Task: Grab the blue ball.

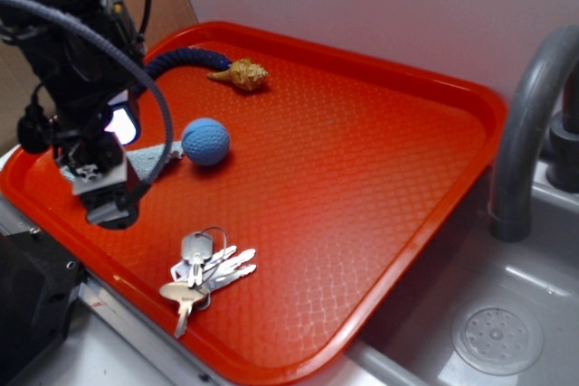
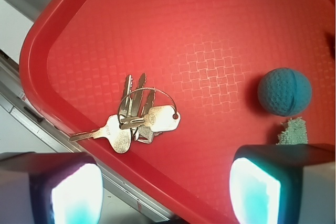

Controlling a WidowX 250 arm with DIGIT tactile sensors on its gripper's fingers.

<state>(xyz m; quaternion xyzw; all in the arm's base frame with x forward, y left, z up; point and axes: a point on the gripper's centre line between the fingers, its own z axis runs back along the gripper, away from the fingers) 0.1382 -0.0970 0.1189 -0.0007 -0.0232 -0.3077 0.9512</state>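
The blue ball (image 1: 206,141) is a small dimpled light-blue sphere resting on the red tray (image 1: 362,178), left of its middle. In the wrist view the blue ball (image 2: 284,91) sits at the right, above and a little right of my right finger. My gripper (image 1: 101,189) hovers over the tray's front-left part, left of and nearer than the ball, not touching it. My gripper (image 2: 165,192) stands open, its two glowing pads wide apart with the tray's floor and rim between them.
A bunch of keys (image 1: 205,268) lies near the tray's front edge; the keys (image 2: 134,119) are just ahead of my fingers. A pale rag (image 1: 149,162) lies beside the ball. A seashell (image 1: 242,75) and dark rope (image 1: 185,61) lie at the back left. A sink (image 1: 498,332) and faucet (image 1: 529,124) stand right.
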